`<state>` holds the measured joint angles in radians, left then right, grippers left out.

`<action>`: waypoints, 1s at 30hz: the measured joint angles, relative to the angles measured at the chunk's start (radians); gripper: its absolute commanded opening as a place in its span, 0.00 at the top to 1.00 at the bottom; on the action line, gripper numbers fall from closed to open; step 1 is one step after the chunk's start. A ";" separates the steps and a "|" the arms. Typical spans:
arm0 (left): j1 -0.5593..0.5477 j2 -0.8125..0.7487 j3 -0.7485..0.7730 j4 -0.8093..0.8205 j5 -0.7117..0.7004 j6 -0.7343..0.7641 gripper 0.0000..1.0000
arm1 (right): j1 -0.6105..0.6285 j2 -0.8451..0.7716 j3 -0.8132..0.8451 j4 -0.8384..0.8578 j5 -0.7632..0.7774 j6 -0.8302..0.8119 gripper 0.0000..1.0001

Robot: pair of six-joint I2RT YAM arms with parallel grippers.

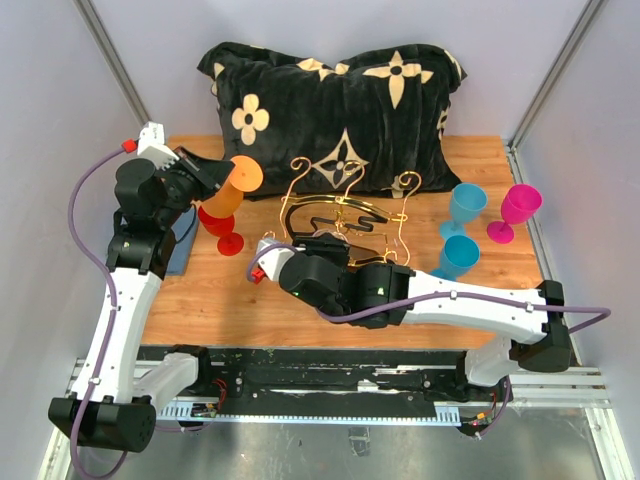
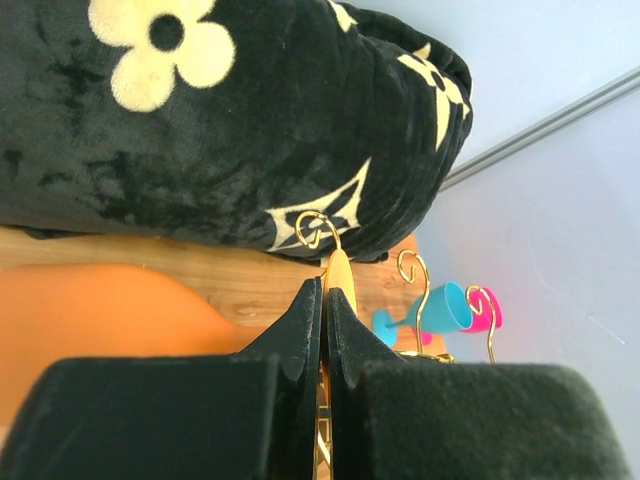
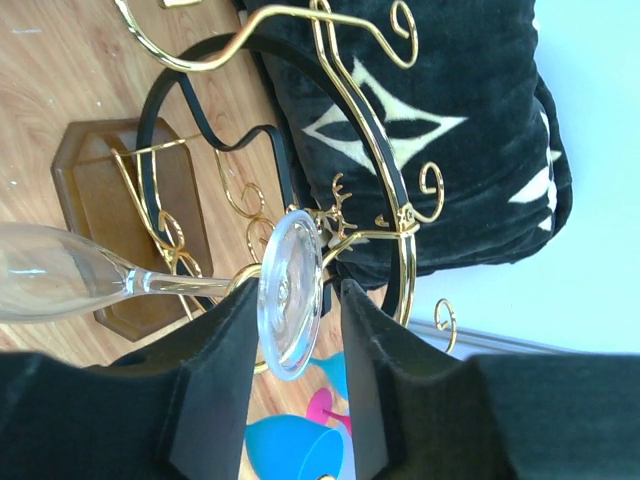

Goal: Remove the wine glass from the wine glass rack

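Right gripper [image 3: 297, 296] half-open around wine glass [image 3: 60, 272] foot.

Robot laboratory cell: plain pale walls [image 1: 40, 120] with metal framing [image 1: 105, 55] enclose a wooden tabletop [image 1: 220, 290]; mounting rail [image 1: 300, 379] at frame bottom.

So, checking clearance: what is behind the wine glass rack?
A black flower-print cushion lies behind the wine glass rack. The rack overlaps its lower edge, so contact cannot be told.
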<state>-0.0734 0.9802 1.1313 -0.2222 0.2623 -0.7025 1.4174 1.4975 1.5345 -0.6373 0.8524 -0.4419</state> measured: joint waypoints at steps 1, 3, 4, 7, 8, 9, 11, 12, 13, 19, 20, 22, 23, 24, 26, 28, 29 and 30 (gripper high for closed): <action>0.000 -0.002 0.000 0.000 0.000 0.000 1.00 | -0.003 0.000 0.000 -0.002 0.004 0.000 0.55; 0.000 -0.004 0.000 0.000 0.000 0.000 0.99 | -0.015 0.000 0.000 -0.007 0.008 0.000 0.52; 0.000 -0.005 0.000 -0.001 0.000 0.000 0.99 | -0.019 0.000 0.000 -0.010 0.008 0.000 0.52; 0.000 -0.008 0.000 -0.004 0.000 0.001 1.00 | -0.029 0.000 0.000 -0.015 0.004 0.004 0.57; 0.000 -0.008 0.000 -0.006 0.000 0.003 1.00 | -0.034 0.000 0.000 -0.016 0.003 0.006 0.62; 0.000 -0.009 0.000 -0.006 0.000 0.004 1.00 | -0.040 0.000 0.000 -0.016 0.001 0.009 0.66; 0.000 -0.009 0.000 -0.011 -0.001 0.008 0.99 | -0.051 0.000 -0.001 -0.016 -0.006 0.016 0.77; 0.000 -0.009 0.000 -0.013 -0.002 0.011 0.99 | -0.055 0.000 -0.001 -0.014 -0.008 0.019 0.81; 0.000 -0.009 0.000 -0.014 -0.004 0.015 0.99 | -0.063 0.000 -0.001 -0.015 -0.010 0.022 0.86; 0.005 -0.010 0.000 -0.037 -0.019 0.043 1.00 | -0.076 -0.005 -0.005 -0.008 0.005 0.016 0.99; 0.006 -0.010 0.000 -0.042 -0.020 0.047 1.00 | -0.075 -0.008 -0.006 -0.006 0.010 0.010 0.99; 0.006 -0.011 0.000 -0.053 -0.023 0.054 1.00 | -0.076 -0.018 -0.008 -0.002 0.016 0.002 0.99; 0.006 -0.011 0.000 -0.055 -0.023 0.056 0.99 | -0.076 -0.024 -0.012 0.011 0.023 -0.007 0.99; 0.006 -0.012 0.000 -0.057 -0.024 0.057 0.99 | -0.076 -0.032 -0.018 0.024 0.032 -0.013 0.99; 0.006 -0.013 0.000 -0.058 -0.024 0.061 0.99 | -0.076 -0.050 -0.033 0.052 0.045 -0.039 0.99; 0.006 -0.015 0.000 -0.058 -0.024 0.068 1.00 | -0.076 -0.060 -0.041 0.065 0.054 -0.052 0.99; 0.006 -0.016 0.000 -0.058 -0.025 0.071 1.00 | -0.076 -0.062 -0.043 0.066 0.056 -0.054 0.99; 0.006 -0.016 0.000 -0.059 -0.026 0.072 0.99 | -0.076 -0.065 -0.047 0.068 0.056 -0.054 0.99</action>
<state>-0.0673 0.9638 1.1313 -0.2810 0.2363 -0.6300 1.3415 1.4322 1.4876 -0.5694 0.9089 -0.4957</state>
